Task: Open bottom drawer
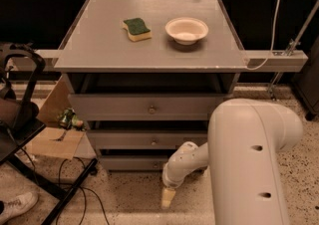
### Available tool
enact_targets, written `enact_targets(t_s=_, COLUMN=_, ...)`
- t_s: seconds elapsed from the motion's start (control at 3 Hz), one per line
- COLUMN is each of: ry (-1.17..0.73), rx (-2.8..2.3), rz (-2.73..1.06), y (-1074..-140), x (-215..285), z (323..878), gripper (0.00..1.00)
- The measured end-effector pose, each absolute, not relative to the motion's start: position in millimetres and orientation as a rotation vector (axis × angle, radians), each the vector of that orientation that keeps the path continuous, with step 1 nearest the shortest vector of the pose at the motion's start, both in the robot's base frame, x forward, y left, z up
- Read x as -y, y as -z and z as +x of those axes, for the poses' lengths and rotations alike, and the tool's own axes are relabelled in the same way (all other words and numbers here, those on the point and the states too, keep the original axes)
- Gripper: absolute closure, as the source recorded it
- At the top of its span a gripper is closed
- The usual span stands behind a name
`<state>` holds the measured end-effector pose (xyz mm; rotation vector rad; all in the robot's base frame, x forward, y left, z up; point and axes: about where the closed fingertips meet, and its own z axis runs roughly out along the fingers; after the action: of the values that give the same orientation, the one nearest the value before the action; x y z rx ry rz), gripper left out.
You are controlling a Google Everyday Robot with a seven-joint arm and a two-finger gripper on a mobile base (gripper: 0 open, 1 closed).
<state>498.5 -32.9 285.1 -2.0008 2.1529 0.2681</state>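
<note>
the gripper (167,198) hangs low over the speckled floor (124,205), just in front of the closed bottom drawer (130,163); its grip state cannot be told.

The claw (167,198) hangs low over the speckled floor (124,204), pointing down, just in front of the bottom drawer (130,163). On the counter (99,45) above sit a green sponge (136,28) and a pale bowl (186,30), apart.
</note>
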Motion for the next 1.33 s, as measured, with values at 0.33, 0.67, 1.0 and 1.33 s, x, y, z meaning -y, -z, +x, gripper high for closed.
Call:
enact_targets(t_s=0.33, ry=-0.262, rx=-2.14, rz=-2.004, y=-245, x=24, z=522, gripper=0.0)
enact_targets(t_s=0.67, ry=-0.226, rx=-2.145, rz=-1.977, y=-221, x=28, z=550, gripper=0.0)
enact_targets(t_s=1.0, ry=-0.193, rx=-2.169, rz=-1.94, y=-204, x=37, z=569, gripper=0.0)
enact_targets(t_s=1.33, ry=-0.166, rx=-2.195, rz=-1.88, y=-193, x=47, z=584, gripper=0.0)
